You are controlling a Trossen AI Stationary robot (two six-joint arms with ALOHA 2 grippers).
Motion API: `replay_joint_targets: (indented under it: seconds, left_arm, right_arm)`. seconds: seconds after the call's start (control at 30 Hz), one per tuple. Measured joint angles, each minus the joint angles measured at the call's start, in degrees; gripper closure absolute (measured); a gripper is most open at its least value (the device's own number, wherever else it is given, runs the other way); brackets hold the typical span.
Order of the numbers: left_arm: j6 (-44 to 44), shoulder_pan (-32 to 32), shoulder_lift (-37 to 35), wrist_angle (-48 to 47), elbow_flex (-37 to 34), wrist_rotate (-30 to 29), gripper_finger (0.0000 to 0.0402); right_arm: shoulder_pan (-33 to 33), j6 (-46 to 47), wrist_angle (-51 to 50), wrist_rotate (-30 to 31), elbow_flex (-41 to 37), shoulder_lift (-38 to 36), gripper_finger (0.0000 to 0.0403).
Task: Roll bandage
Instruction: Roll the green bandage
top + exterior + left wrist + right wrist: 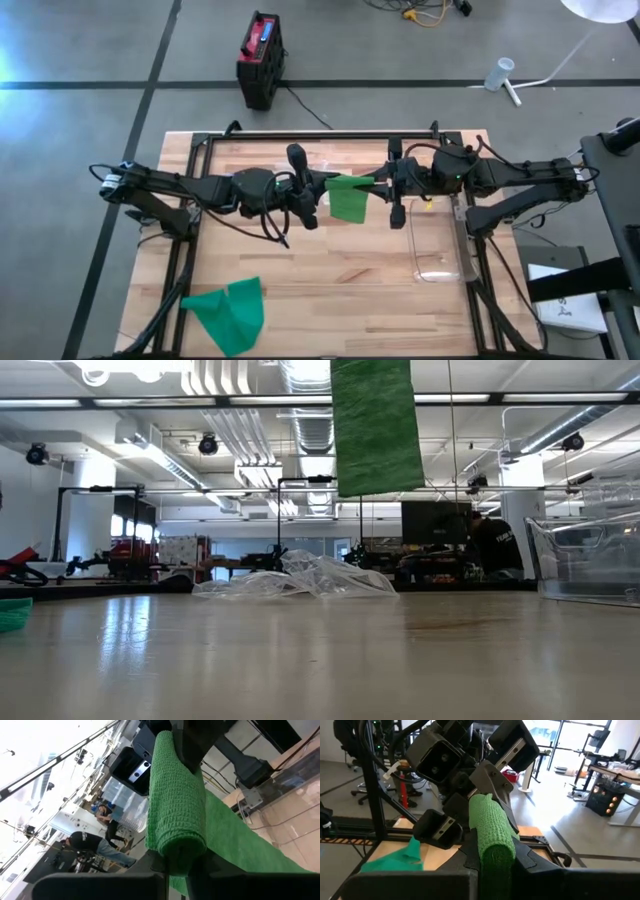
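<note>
Left gripper [318, 200] and right gripper [385, 187] both pinch the green bandage [349, 197] mid-air above the table [330, 280], facing each other. The rolled part runs gripper to gripper, with the loose tail hanging down. Second green bandage [228, 313] lies at the table's near-left corner, nearer the left arm.

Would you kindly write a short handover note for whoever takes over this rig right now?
Left gripper: shut on the green bandage, mid-air above the table's middle.
Right gripper: shut on the same bandage from the opposite side.
The bandage's top is partly rolled; its loose tail hangs clear of the wooden table.
A second green bandage lies unrolled near the front left edge. A clear plastic bin stands at the right.
Left to do: finish rolling the held one, then the second.
</note>
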Motion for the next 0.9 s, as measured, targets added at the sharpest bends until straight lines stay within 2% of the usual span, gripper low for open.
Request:
replay_joint_targets:
  seconds: [0.13,0.4,0.53,0.6,0.67,0.83,0.9]
  left_arm:
    - [-0.1,0.0,-0.1,0.0,-0.2,0.0,0.0368]
    - [-0.2,0.2,-0.2,-0.7,-0.5,-1.5,0.023]
    - [-0.6,0.1,-0.2,0.5,-0.5,-0.8,0.0197]
    - [-0.7,0.1,-0.2,1.1,-0.5,-0.7,0.0208]
    - [-0.9,0.1,-0.2,1.5,-0.5,-0.7,0.0238]
    - [-1.1,0.4,-0.2,2.6,-0.5,1.2,0.0368]
    - [-1.5,0.6,-0.2,2.6,-0.5,2.1,0.039]
  right_arm:
    - [0.0,0.0,0.0,-0.1,0.0,0.0,0.0369]
    - [0.2,0.0,0.8,-1.2,0.1,-0.3,0.0369]
    - [0.1,0.0,0.5,-0.8,0.1,-0.2,0.0369]
    - [0.1,0.0,0.6,-0.8,0.1,-0.2,0.0369]
    - [0.1,0.0,0.4,-0.7,0.1,-0.2,0.0369]
    - [0.1,0.0,0.8,-0.6,0.1,-0.2,0.0369]
    - [0.1,0.0,0.7,-1.9,0.1,-0.2,0.0369]
